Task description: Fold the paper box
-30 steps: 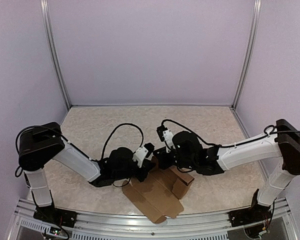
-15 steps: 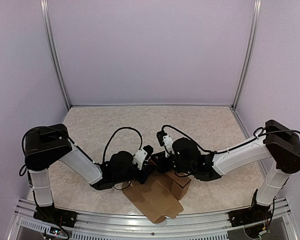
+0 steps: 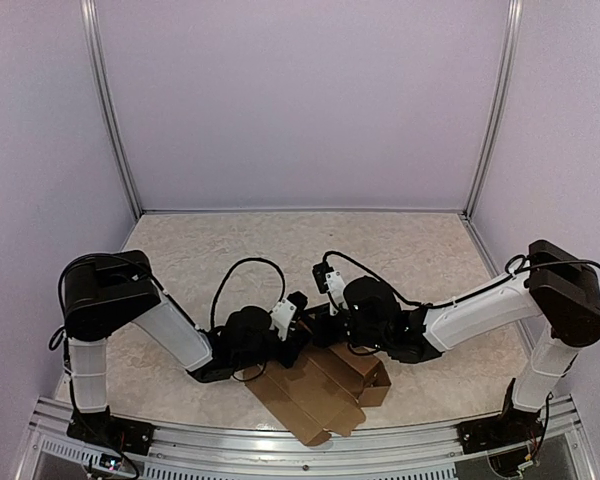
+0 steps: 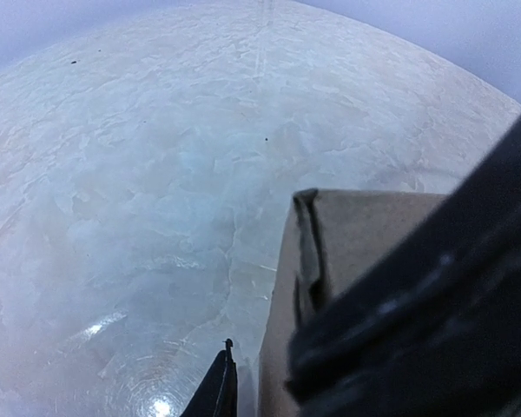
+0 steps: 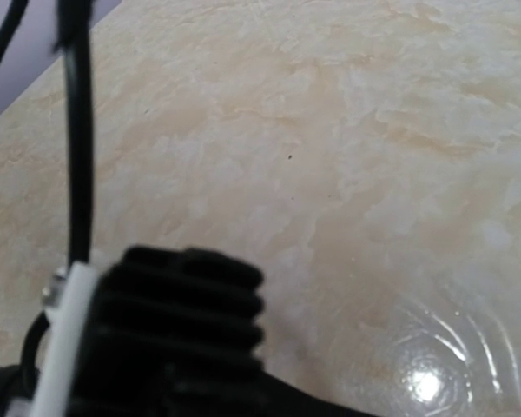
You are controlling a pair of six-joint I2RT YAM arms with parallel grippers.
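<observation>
Your left arm shifted inward, right wrist dropped lower; left gripper (image 3: 300, 328) and right gripper (image 3: 323, 325) meet at far edge of paper box (image 3: 315, 395); box lies part-folded on table (image 3: 180, 260), near front edge; can't tell either grip, fingers hidden.

The paper box (image 3: 316, 396) lies on the table (image 3: 230, 250) near its front edge, the left gripper (image 3: 298, 338) at the box's rear left corner and the right gripper (image 3: 326, 326) just beside it to the right.
</observation>
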